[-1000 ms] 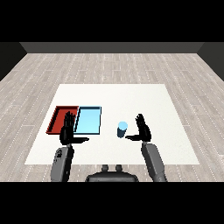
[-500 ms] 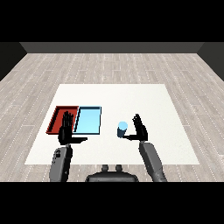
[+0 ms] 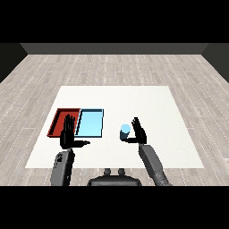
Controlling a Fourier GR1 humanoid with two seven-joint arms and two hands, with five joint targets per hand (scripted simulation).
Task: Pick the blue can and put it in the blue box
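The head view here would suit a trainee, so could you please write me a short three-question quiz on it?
1. True or false: the blue can already lies inside the light blue tray.
2. Which hand is next to the can? A) left hand B) right hand
3. Fill in: the red tray lies on the ____ side of the light blue tray, as the robot sees it.

Key
1. False: the can stands on the white table, right of the tray.
2. B: its fingers are straight, not curled round the can.
3. Left.
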